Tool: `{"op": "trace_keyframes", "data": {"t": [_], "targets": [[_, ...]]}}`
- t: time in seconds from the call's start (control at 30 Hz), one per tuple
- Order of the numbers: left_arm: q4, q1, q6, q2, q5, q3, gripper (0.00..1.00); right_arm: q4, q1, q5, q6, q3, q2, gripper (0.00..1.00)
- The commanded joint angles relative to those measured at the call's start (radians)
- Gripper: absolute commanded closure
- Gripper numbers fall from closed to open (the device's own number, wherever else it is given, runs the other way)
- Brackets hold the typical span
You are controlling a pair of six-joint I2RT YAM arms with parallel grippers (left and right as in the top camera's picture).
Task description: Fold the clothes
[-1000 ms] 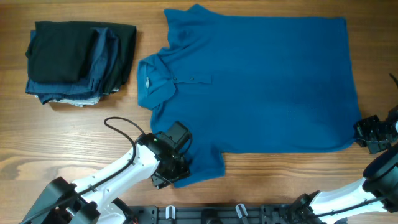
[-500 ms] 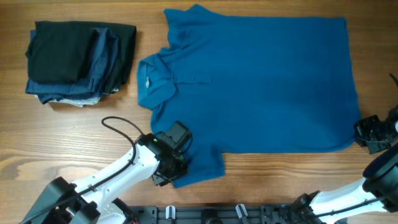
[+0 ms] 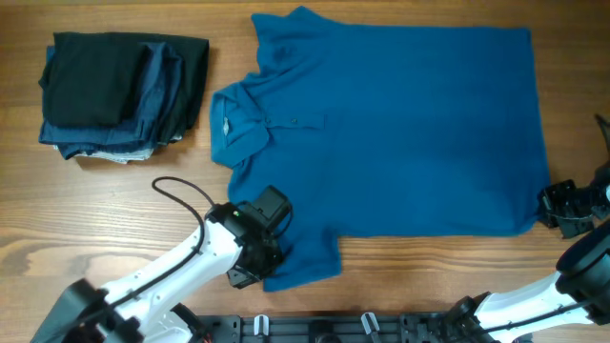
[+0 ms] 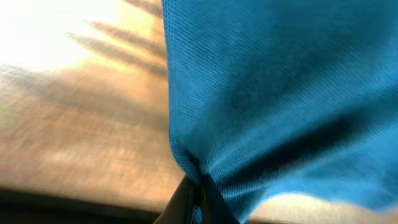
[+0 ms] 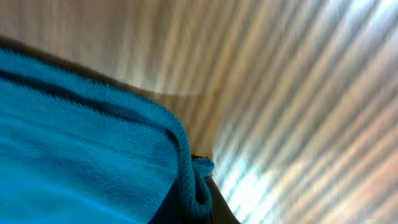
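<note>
- One blue polo shirt (image 3: 410,124), spread centre frame; your left gripper (image 3: 257,272) pinches its sleeve, right gripper (image 3: 553,205) its lower-right hem.
- One dark folded pile (image 3: 114,90), upper left, apart.

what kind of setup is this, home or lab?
Most likely a robot lab bench, not a home: a left arm and a right arm work from the near edge of a wooden table, with a blue polo shirt spread flat and a stack of folded dark garments set aside.

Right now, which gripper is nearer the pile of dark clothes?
Left. The left gripper pinches the shirt sleeve, diagonally off the pile; the right gripper holds the lower-right hem corner.
</note>
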Motion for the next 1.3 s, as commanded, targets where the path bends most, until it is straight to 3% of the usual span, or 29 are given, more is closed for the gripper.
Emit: {"op": "trace_keyframes", "data": {"t": [0.0,0.4,0.8,0.97,1.27], "targets": [[-0.079,-0.003,0.047,-0.107,-0.02,0.098,0.96,-0.036,0.007,-0.016,0.018,0.044,-0.047,0.96],[-0.253,-0.004,0.044,-0.253,-0.014,0.127,0.96,-0.293,0.01,0.107,0.008,0.204,-0.131,0.96],[-0.333,-0.003,0.045,-0.336,0.039,0.195,0.96,-0.357,0.01,0.1,-0.011,0.233,-0.169,0.96],[-0.329,0.0,0.046,-0.272,-0.144,0.309,0.96,-0.418,0.059,0.143,-0.012,0.335,-0.175,0.96],[-0.242,0.207,0.241,-0.018,-0.154,0.458,0.96,-0.415,0.155,0.208,-0.008,0.417,-0.175,0.96]]}}
